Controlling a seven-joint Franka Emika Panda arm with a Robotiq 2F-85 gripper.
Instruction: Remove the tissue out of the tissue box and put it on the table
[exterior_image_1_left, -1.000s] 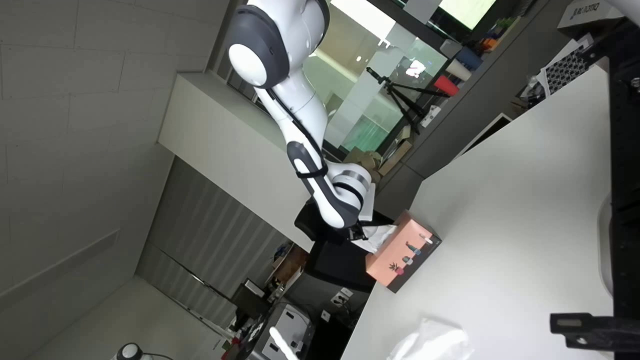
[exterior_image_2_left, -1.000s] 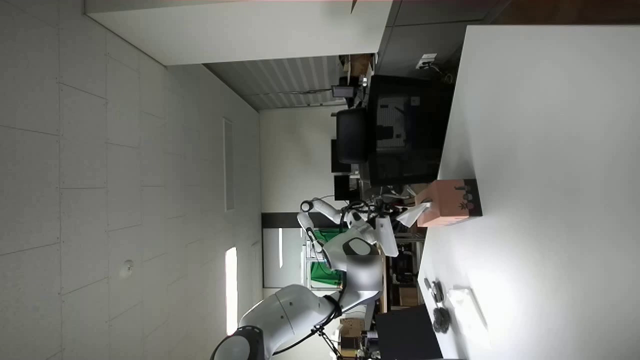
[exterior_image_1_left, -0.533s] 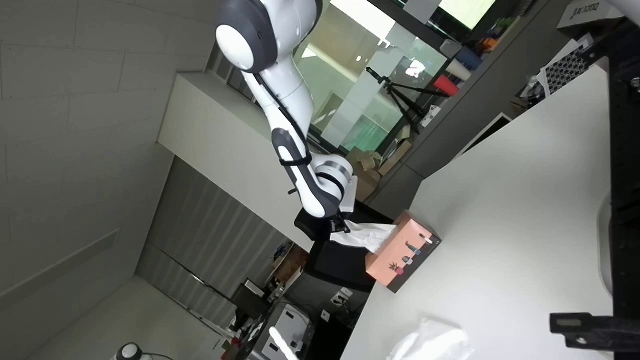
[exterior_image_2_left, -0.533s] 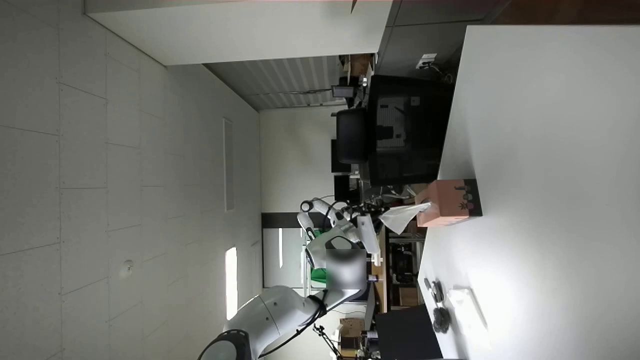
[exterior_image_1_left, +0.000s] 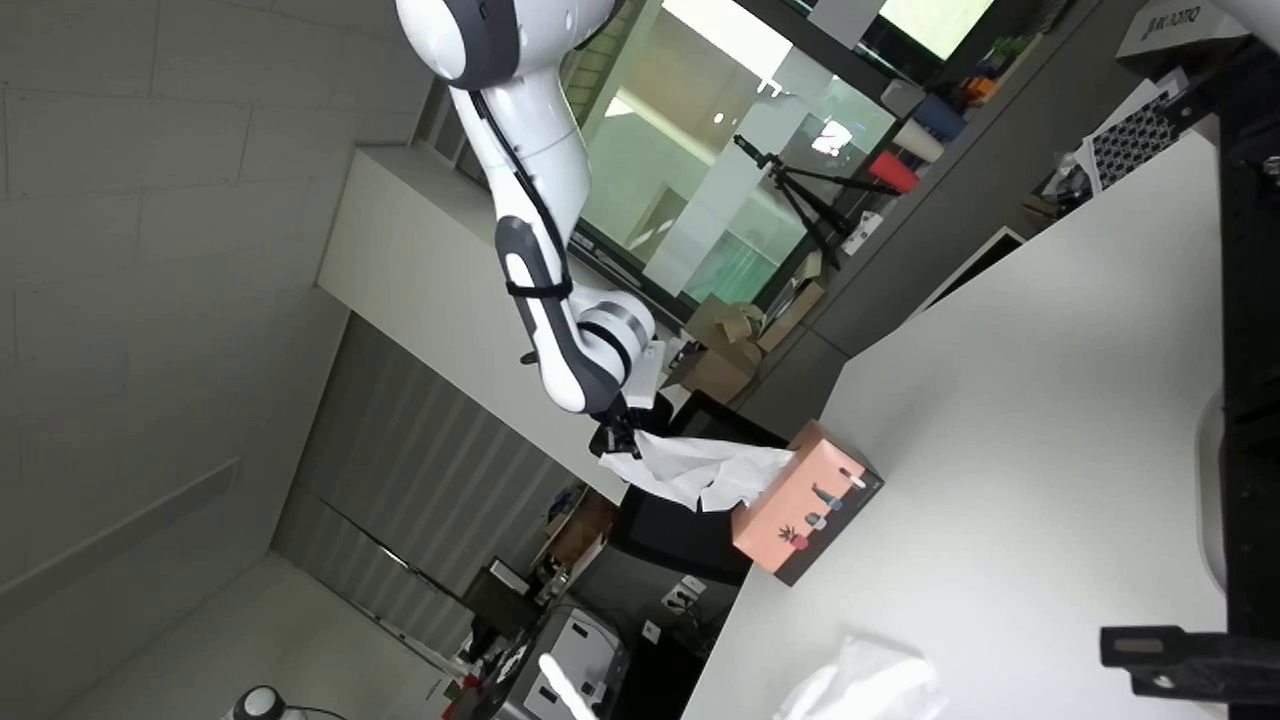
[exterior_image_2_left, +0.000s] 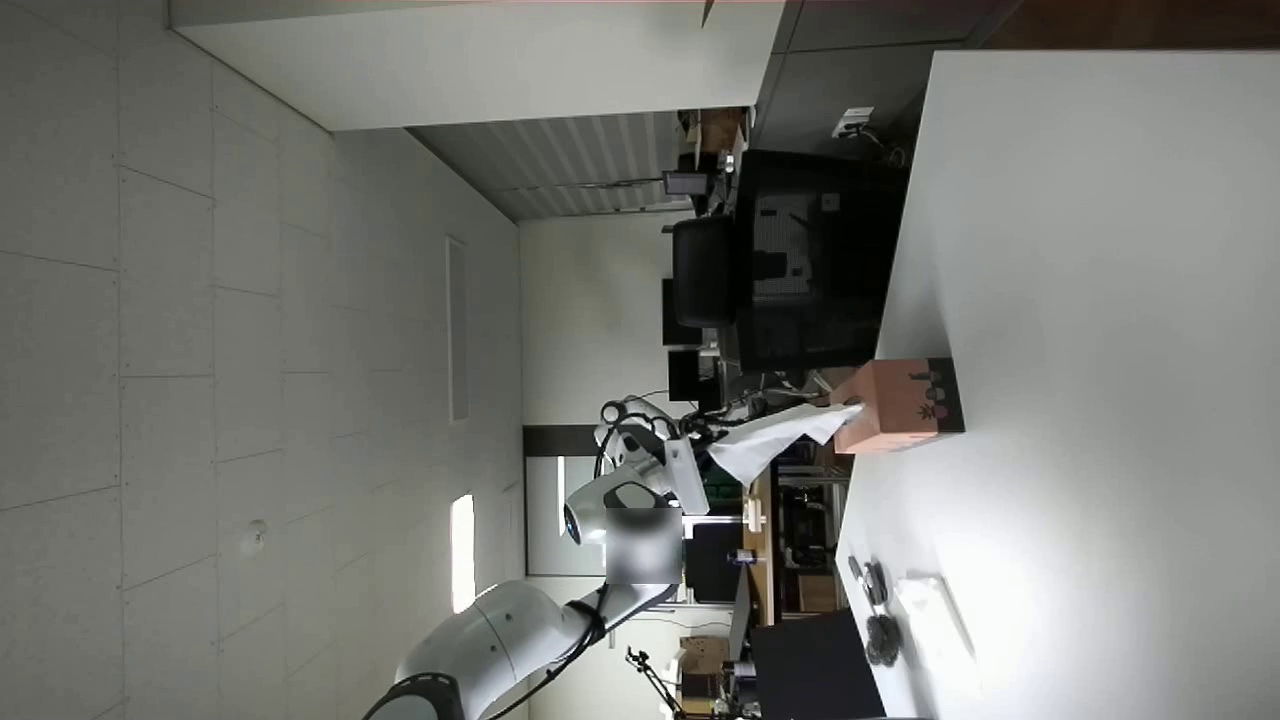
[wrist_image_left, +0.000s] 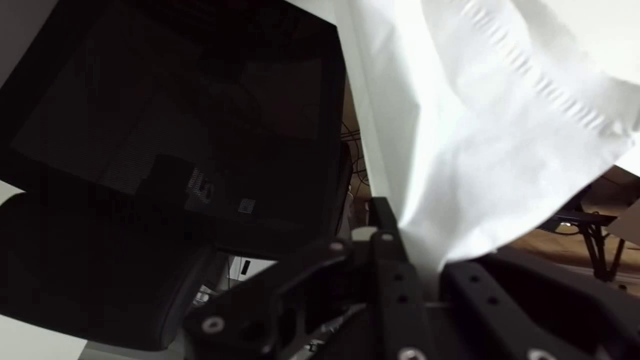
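The tissue box (exterior_image_1_left: 805, 510) is orange-pink with a dark base and small plant pictures. It stands on the white table (exterior_image_1_left: 1010, 430) by the edge, in both exterior views (exterior_image_2_left: 890, 405). A white tissue (exterior_image_1_left: 700, 470) is stretched from the box's opening to my gripper (exterior_image_1_left: 622, 435); its lower end is still at the opening. It also shows in an exterior view (exterior_image_2_left: 775, 440) as a long strip. In the wrist view my gripper (wrist_image_left: 420, 240) is shut on the gathered tissue (wrist_image_left: 480, 150), which hides part of the fingers. The box does not show there.
A crumpled white sheet (exterior_image_1_left: 865, 685) lies on the table, also in an exterior view (exterior_image_2_left: 935, 620), near small dark items (exterior_image_2_left: 880, 620). A large black object (exterior_image_2_left: 820, 260) stands beyond the table edge. A black bar (exterior_image_1_left: 1250, 450) runs along one table side.
My gripper has moved up and away from the box, still shut on the tissue. A much longer length of tissue now shows outside the box. The box has not moved.
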